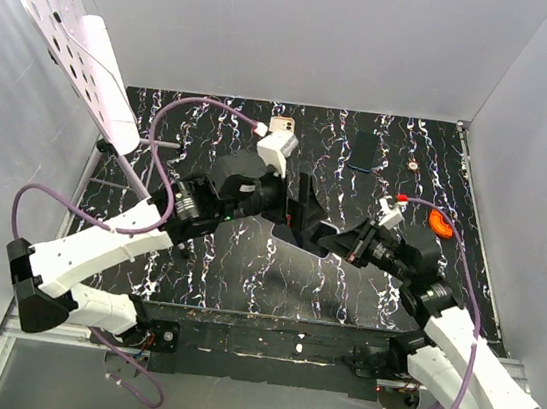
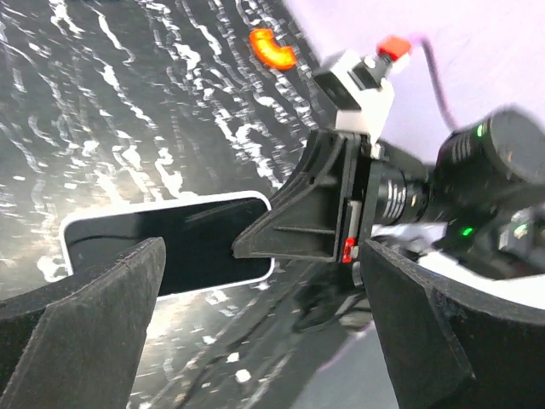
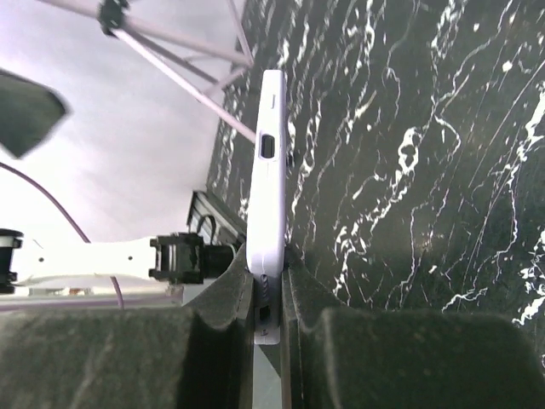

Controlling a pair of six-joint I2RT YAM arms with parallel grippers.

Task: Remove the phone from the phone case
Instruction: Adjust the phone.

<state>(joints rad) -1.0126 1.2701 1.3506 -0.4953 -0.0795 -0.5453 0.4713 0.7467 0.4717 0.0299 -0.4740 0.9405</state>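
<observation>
Clamping one end of the phone, which sits in its white phone case, the right fingers hold it edge-on over the middle of the worktop. The left fingers stand wide apart with the phone beyond their tips; whether either touches it cannot be told. An orange object lies farther off on the worktop.

Left hand and right hand sit well above the table.

light: bright, even | glare: table sheen (left wrist view) | blur: wrist foregrounds soft | shadows: faint
</observation>
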